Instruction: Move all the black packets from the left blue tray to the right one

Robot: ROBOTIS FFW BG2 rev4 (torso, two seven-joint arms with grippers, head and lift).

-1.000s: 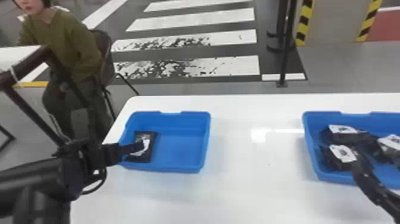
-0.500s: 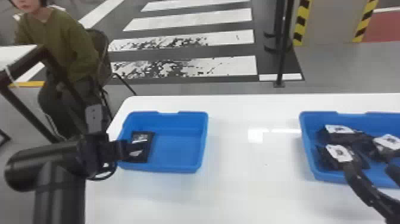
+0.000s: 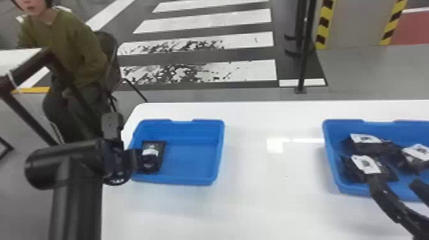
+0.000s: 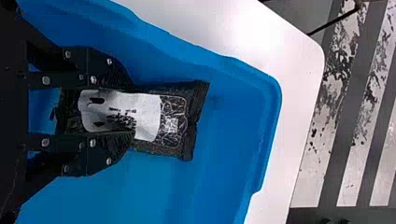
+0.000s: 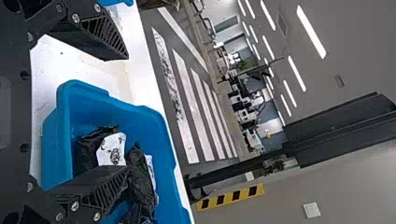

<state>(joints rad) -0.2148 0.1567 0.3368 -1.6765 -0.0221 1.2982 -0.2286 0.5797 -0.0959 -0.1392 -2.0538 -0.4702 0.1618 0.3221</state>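
Black packet: lies lengthwise between the left gripper's jaws, inside the left blue tray, near 1 side wall, white label creased.
Left blue tray: holds 1 black packet, stands on the white worktop.
Left gripper: reaches into the tray, pinches the packet between narrow-set jaws, 1 on each side.
Right blue tray: holds at least 3 black packets with white labels, stands well apart from the left tray.
Right gripper: hangs at the near side of the right tray, with 2 jaws spread wide.
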